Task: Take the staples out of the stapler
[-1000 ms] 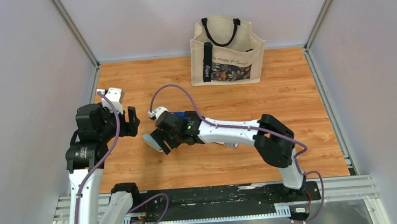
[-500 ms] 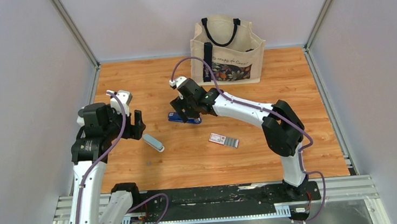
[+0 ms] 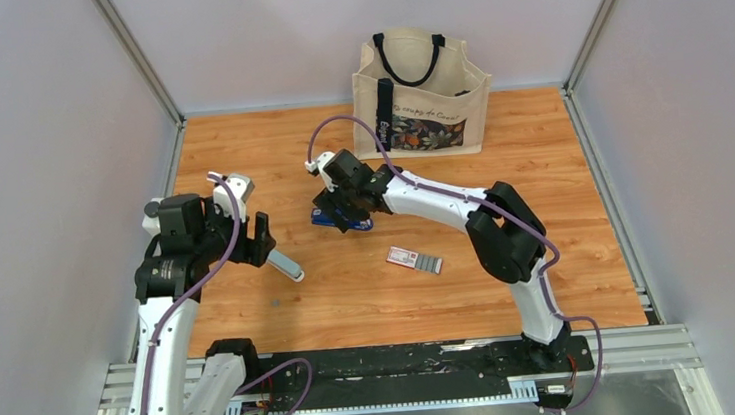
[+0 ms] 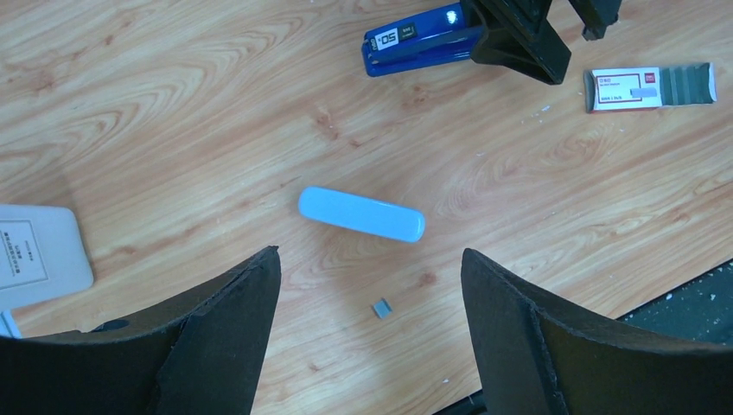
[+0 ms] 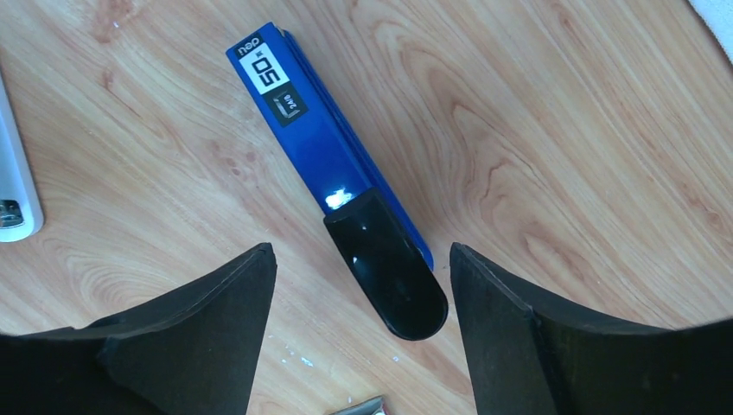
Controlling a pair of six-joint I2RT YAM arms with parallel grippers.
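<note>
Plainly, blue stapler (image 5: 318, 137), white label "50", "24/6"

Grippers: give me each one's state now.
Left gripper: open, holding nothing.
Right gripper: open over the blue stapler, not gripping it.

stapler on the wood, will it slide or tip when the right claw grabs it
The stapler lies flat, so it probably won't tip or roll. Its glossy shell throws a glare, so it may skid on the smooth table. It looks rigid and narrower than the open right claw, so a squeeze across it should hold.
</note>
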